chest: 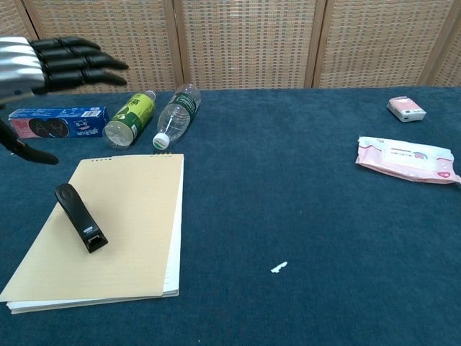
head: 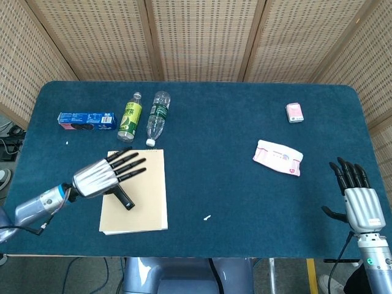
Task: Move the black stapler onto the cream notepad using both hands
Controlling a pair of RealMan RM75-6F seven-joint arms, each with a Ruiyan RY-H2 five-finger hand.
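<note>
Stapler first, in the head view: the black stapler lies flat on the cream notepad, toward the pad's left half, its long axis running diagonally from upper left to lower right. The left hand hangs just above and to the left of it, fingers straight and spread, holding nothing, its palm overlapping the stapler's upper end in the picture so that end is hidden. The right hand stands well apart at the far right edge of the table, fingers upright and apart, empty too. The left hand is plainly the nearer one; the stapler lies just below and right of its palm. Judging from how things lie, the placing looks done, and what is left is for the hand to clear away without brushing the stapler.

In the chest view the stapler shows whole, resting on the notepad with its hinged end toward the upper left and its nose toward the lower right. The left hand is up in the top left corner, open, well clear of it. The right hand is not in this view.

The table is covered in dark blue cloth. Behind the pad lie two plastic bottles and a blue biscuit packet; to the right a pink wipes pack and a small pink box. A white scrap lies on the cloth. Woven cane screens close the room behind
</note>
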